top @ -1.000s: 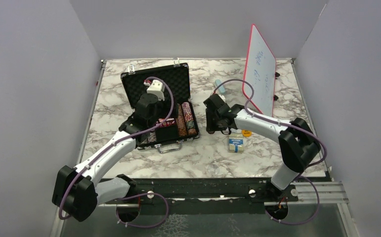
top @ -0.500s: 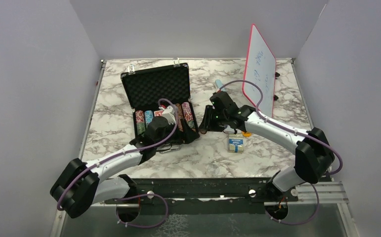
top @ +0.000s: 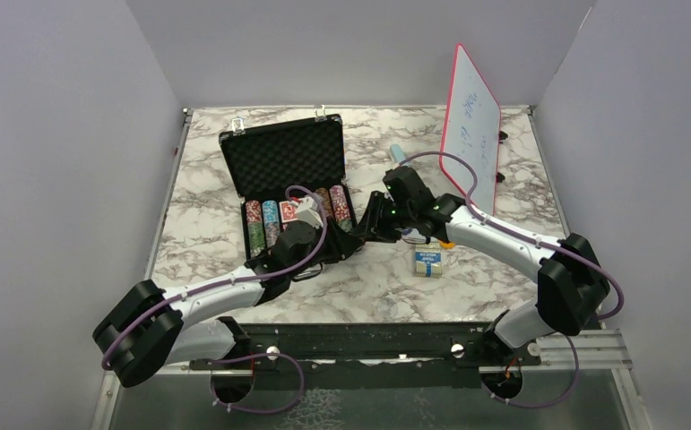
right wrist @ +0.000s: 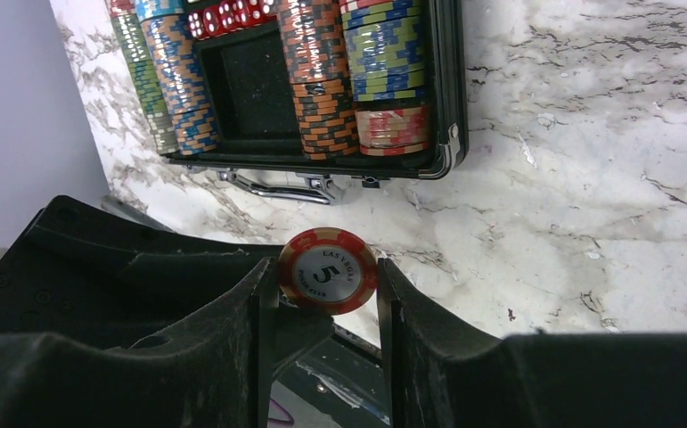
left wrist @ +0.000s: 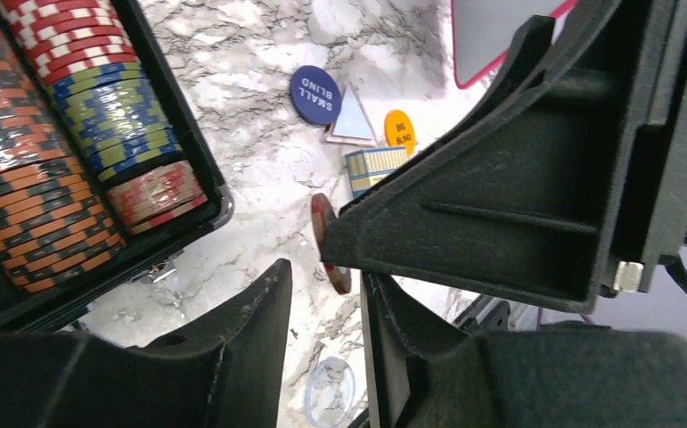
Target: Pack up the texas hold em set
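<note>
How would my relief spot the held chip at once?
Find the open black briefcase left of centre on the table. Off its near right corner the right gripper pinches one poker chip. It is red, marked 5, alone outside the case; the other chips sit packed in rows.

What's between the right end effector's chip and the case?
Only bare marble tabletop, in the right wrist view: red chip near, briefcase beyond.
</note>
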